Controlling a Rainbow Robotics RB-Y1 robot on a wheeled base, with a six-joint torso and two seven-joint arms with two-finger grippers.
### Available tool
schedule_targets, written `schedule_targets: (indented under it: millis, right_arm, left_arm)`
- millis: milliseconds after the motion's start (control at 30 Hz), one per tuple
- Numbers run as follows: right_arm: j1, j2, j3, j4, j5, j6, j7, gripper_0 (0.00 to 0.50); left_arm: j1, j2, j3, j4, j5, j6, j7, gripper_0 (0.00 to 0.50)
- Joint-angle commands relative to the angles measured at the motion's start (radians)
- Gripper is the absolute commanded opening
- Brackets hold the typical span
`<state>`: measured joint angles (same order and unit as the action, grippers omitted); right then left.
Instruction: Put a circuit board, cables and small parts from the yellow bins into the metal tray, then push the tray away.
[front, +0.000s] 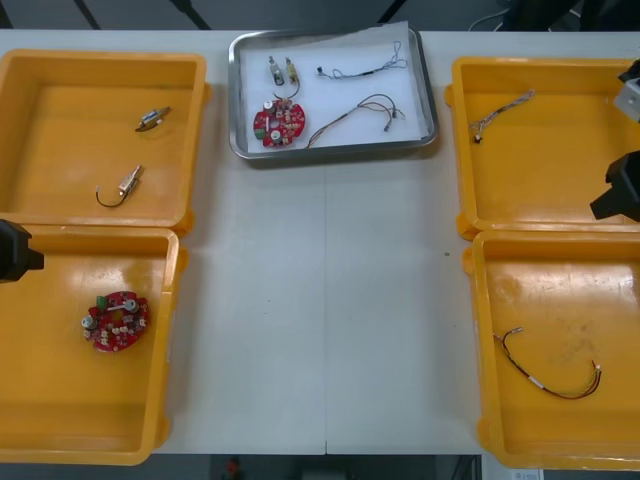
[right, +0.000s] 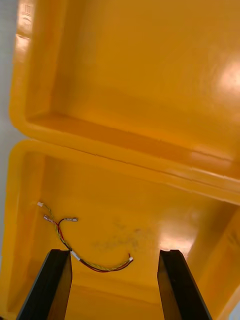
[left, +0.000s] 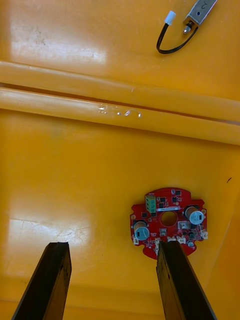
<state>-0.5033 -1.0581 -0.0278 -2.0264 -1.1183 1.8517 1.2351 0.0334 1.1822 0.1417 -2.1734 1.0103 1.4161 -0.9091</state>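
- Since the shiny rectangular metal tray (front: 335, 151) already holds a round red circuit board (front: 279, 122), a pale thin cable (front: 355, 73), a darker cable (front: 372, 99) and small metal parts (front: 280, 70), and lies at the far edge of the light table (front: 320, 300), I judge the loading done. At most the push is left.
- The left gripper (left: 112, 247) hovers over the near left yellow plastic bin (front: 171, 340), its black fingers spread wide with nothing between them. A second red board (left: 168, 221) lies just beside one finger.
- The right gripper (right: 115, 252) hangs over the near right yellow bin (front: 478, 340), likewise wide apart and empty, with a red and yellow cable (right: 75, 255) on the bin floor below.
- To push well, bring one gripper to the tray's near rim, low enough to bear on the rim and not ride over it.
- Meet the rim at its middle — an off-centre push would likely turn the tray — and go slowly, so the loose contents do not slide.
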Motion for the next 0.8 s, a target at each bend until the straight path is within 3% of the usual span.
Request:
schedule_targets:
  millis: [33,433,800]
  right_arm:
    - [0.088,-0.045,-0.112,-0.025,-0.014,0.009,-0.052,0.5]
    - [0.249,-0.011,-0.178,-0.023,0.011,-0.025,-0.088,0.5]
    - [0.29,0.041,-0.176,-0.023,0.041,-0.048,-0.092,0.5]
  left_arm:
    - [0.0,-0.009,0.021,-0.005,0.007,0.007,0.007,0.5]
    - [0.0,-0.009,0.021,-0.005,0.007,0.007,0.007,0.5]
    - [0.0,-0.009,0.021,-0.005,0.007,0.007,0.007,0.5]
